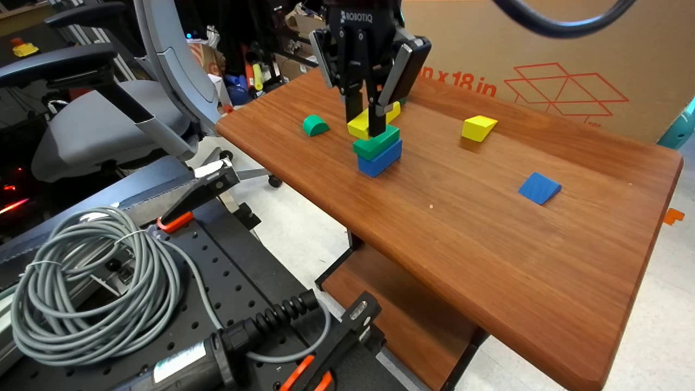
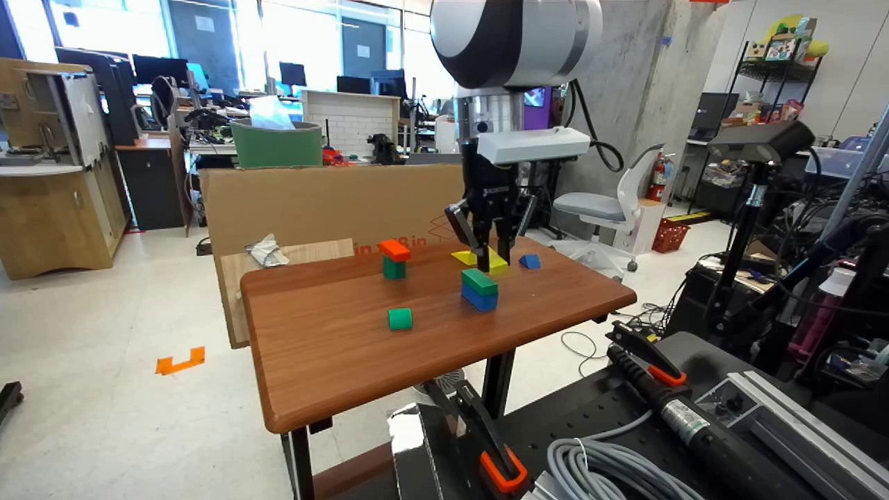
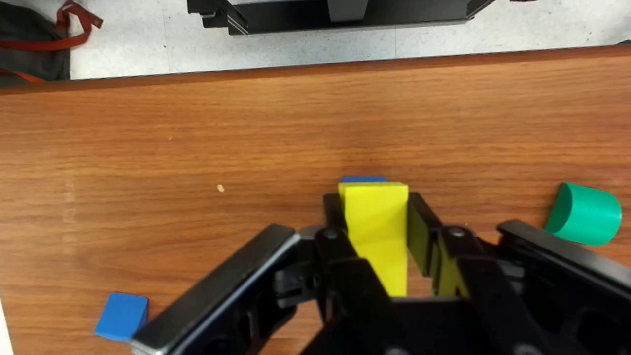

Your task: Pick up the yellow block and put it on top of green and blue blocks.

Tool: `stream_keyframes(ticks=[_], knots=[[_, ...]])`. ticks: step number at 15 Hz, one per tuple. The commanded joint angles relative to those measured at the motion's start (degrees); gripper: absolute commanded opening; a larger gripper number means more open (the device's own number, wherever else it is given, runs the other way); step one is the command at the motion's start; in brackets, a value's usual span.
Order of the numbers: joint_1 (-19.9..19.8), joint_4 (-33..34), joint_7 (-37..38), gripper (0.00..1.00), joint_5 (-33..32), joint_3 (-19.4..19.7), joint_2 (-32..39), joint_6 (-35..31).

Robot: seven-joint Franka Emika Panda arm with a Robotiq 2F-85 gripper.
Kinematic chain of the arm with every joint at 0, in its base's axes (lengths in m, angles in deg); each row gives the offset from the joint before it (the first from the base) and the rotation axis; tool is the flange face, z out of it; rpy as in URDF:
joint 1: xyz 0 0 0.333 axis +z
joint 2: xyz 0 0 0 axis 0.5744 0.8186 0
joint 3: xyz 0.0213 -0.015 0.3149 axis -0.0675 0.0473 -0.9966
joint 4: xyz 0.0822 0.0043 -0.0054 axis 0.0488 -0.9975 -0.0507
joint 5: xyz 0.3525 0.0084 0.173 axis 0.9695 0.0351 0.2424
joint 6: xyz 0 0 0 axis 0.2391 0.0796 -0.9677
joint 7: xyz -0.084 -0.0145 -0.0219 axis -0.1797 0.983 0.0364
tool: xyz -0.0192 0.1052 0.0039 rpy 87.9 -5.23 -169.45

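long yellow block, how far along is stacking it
Done: the long yellow block looks lifted, above the green block in an exterior view. In hand: the end effector clasps it, with the blue block peeking past its end in the wrist view. Left: likely settling it on those blocks and releasing; contact is unclear.

Windows (image 2: pixel 295 38) blown white with glare — tabletop (image 1: pixel 488 217) softly lit
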Motion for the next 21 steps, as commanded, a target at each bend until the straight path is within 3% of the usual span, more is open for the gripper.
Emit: stream_keyframes(ticks=[1,8,9,11,16,18,21], knots=[[0.6,3.9,-0.8,0.09,0.7,0.3,3.1,2.3],[1.4,6.3,0.1,0.09,-0.3,0.8,6.4,1.6],[1.4,6.0,0.0,0.59,-0.3,0.7,6.2,1.8],[1.5,4.4,0.0,0.66,-0.5,0.8,4.9,1.3],[0.0,-4.5,-3.0,1.0,1.0,0.1,-4.2,-1.6],[-0.5,-9.4,-3.6,1.0,1.7,0.1,-10.0,-2.4],[-1.5,-15.3,-5.7,1.0,7.8,-0.6,-19.5,-0.5]])
